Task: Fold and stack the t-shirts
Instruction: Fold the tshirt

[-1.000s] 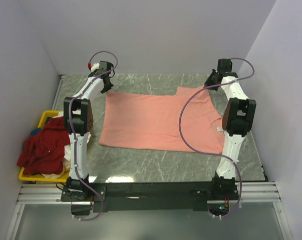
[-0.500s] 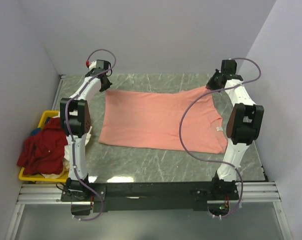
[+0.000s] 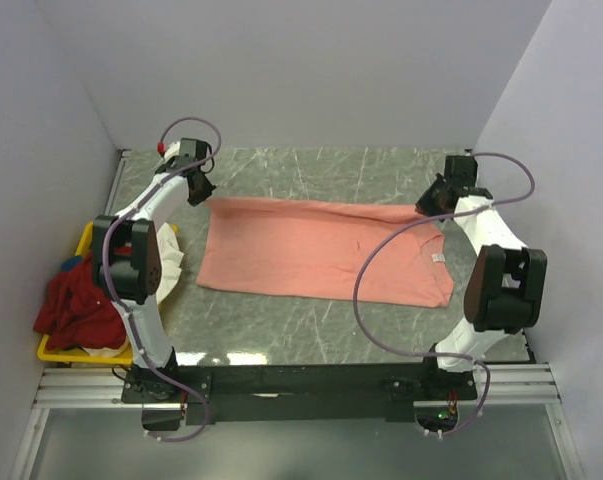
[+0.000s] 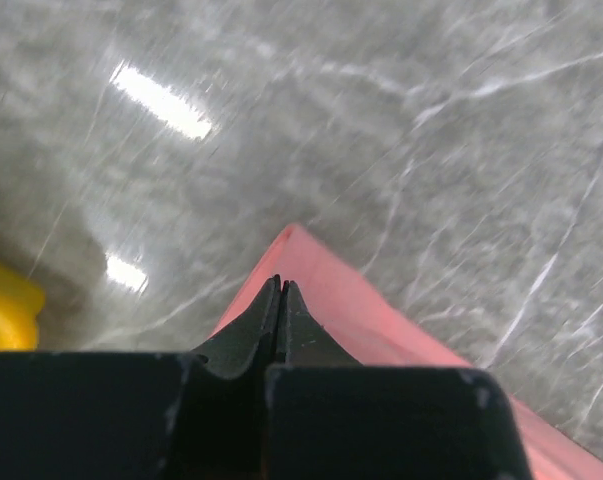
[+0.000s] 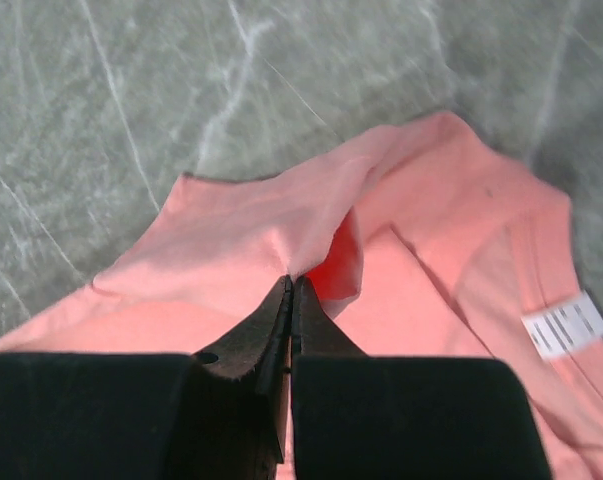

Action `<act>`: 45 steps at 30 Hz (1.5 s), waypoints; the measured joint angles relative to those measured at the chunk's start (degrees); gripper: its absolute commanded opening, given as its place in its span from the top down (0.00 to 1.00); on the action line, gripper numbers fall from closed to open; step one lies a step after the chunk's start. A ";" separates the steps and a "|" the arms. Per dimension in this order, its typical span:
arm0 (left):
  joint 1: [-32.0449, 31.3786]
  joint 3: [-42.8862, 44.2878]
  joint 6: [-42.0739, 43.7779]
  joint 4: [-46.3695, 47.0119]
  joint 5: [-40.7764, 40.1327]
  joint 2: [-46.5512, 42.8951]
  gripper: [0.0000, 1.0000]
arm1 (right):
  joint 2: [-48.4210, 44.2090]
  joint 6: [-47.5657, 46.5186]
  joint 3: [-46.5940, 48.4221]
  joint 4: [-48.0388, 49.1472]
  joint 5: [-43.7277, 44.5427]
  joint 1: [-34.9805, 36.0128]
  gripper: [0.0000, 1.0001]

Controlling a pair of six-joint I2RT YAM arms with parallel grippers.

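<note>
The salmon-pink t-shirt lies spread across the middle of the table, its far edge lifted and drawn toward the front. In the top view my left gripper is at the shirt's far left corner. The left wrist view shows it shut, with the pink corner poking out past the tips. My right gripper is at the far right corner. Its wrist view has it shut on a pinched fold of the pink cloth, near the white neck label. A dark red t-shirt and a white one are heaped at the left.
A yellow plastic bin sits at the table's left edge under the heaped shirts, and its rim shows in the left wrist view. Grey walls close in the left, back and right. A bare strip of marble table runs behind the pink shirt.
Both grippers have moved toward the front and slightly outward, pulling the pink shirt's far edge with them. The shirt's outline is now shallower from front to back.
</note>
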 measured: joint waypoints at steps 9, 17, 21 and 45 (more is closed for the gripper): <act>-0.02 -14.05 -3.08 0.90 -0.04 -7.30 1.00 | -10.32 2.49 -14.49 2.14 3.48 -0.22 1.00; -0.02 -18.43 -5.31 1.16 0.02 -10.12 1.00 | -15.82 3.87 -19.78 3.43 3.41 -0.72 1.00; -0.02 -19.58 -5.99 1.73 0.02 -11.37 1.00 | -17.25 3.89 -21.20 4.61 3.34 -1.11 1.00; -0.04 -34.86 -9.60 9.55 3.65 -23.52 0.53 | -27.89 4.94 -34.40 8.00 -2.14 -4.22 0.53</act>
